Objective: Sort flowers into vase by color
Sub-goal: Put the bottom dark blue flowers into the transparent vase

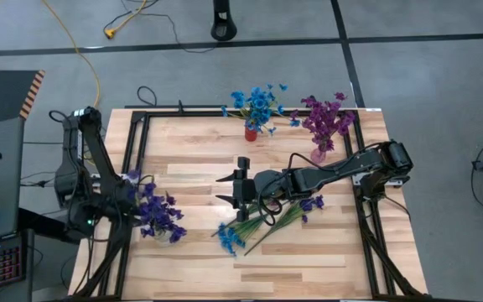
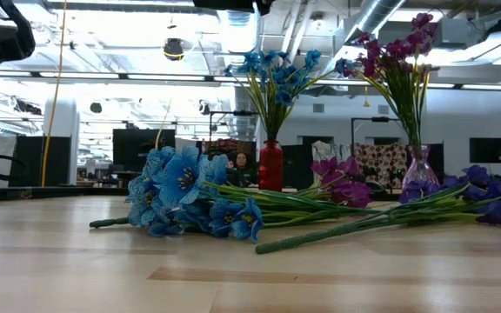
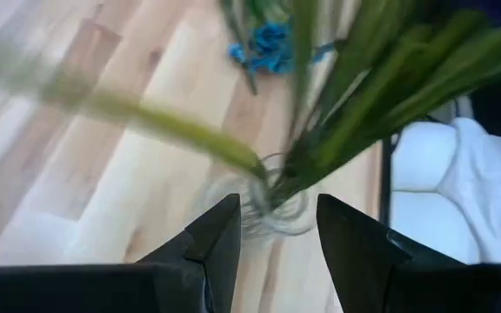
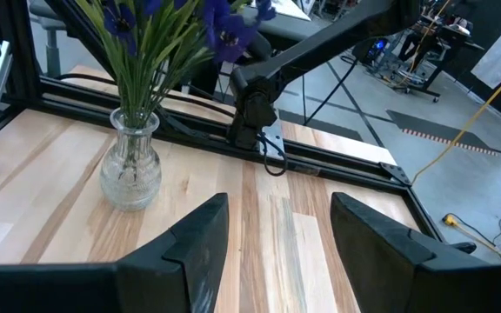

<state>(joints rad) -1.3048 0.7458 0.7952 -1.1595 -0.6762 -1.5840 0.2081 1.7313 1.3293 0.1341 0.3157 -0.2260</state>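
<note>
Our right gripper (image 1: 227,188) hangs over the middle of the wooden table (image 1: 309,268), its two fingers (image 4: 190,243) spread apart with nothing between them, just beside the loose flowers (image 1: 262,222) that lie flat on the boards near the table's centre. From table height we see that this loose bunch holds bright blue blossoms (image 2: 181,196) at one end, a few magenta ones (image 2: 342,184) in the middle and dark violet ones (image 2: 494,196) at the other end, all on long green stems lying across one another. Our left gripper (image 3: 272,239) sits at the left edge of the table, right above the clear glass vase (image 4: 131,165) that holds the indigo-violet flowers (image 1: 159,214); its fingers (image 3: 220,239) stand apart with nothing between them, and the vase's mouth and the stems (image 3: 355,113) are beyond their tips. At the far edge of the table stand two more vases, near each other: a red vase (image 1: 251,132) with upright blue flowers (image 1: 257,105) and a clear vase (image 1: 319,153) with magenta-purple flowers (image 1: 325,117). Each of the three vases holds a single colour.
</note>
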